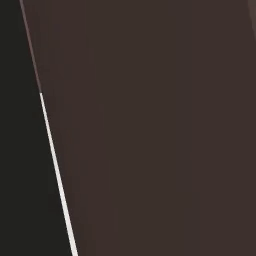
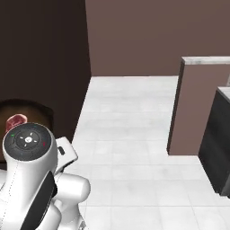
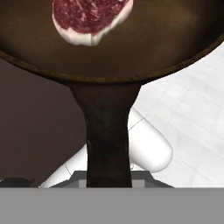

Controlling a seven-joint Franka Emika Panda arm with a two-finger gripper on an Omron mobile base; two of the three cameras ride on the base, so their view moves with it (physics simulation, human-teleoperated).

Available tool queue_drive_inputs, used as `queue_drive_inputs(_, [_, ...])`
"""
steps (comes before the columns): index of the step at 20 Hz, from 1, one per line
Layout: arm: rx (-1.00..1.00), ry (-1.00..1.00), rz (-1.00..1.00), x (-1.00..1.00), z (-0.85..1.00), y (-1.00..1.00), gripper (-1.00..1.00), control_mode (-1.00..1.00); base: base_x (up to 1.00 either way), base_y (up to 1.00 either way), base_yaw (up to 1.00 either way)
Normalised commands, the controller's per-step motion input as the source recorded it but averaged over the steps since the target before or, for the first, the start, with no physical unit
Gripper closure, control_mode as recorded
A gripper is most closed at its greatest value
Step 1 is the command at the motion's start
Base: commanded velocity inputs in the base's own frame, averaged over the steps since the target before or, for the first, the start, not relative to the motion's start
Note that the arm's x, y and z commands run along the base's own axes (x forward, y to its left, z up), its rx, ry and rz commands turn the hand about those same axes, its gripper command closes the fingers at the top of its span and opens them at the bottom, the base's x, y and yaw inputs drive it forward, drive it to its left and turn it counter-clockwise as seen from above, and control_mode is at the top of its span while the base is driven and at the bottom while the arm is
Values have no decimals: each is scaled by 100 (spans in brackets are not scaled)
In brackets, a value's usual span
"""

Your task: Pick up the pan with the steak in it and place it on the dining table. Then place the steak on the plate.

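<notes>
One pan (image 3: 109, 48) fills the top half of hand view, handle running straight down frame centre to the bottom edge where the jaws sit; fingertips themselves showing on either side of the handle. Jaws clenched on that handle, pan held up w/ white tiled floor (image 3: 192, 109) visible beneath at right. Steak (image 3: 89, 19) lies inside the pan, upper centre-left of frame, at the far end from the jaws, flat on the pan bottom, pale fat edge facing the handle side. Nothing else in the pan.

Right base view: pan rim (image 2: 31, 110) peeks at left-centre behind the arm's round wrist cap, w/ a bit of steak (image 2: 16, 121) showing just above the cap. Dark brown cabinet wall (image 2: 42, 54) behind it, upper left. Marble-topped unit w/ brown side (image 2: 197, 108) stands at right, well apart from the pan.

Left base view: close brown panel (image 1: 160, 130), thin white strip at lower left.
</notes>
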Motion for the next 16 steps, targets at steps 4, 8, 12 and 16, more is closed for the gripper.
queue_drive_inputs(4, [0,0,0,0,0,0,100,100,100,57,-14])
queue_drive_inputs(8, [0,0,0,0,0,0,100,100,100,60,-12])
queue_drive_inputs(12, [0,0,0,0,0,0,100,100,100,59,-12])
queue_drive_inputs(16, [0,0,0,0,0,0,100,100,100,57,-12])
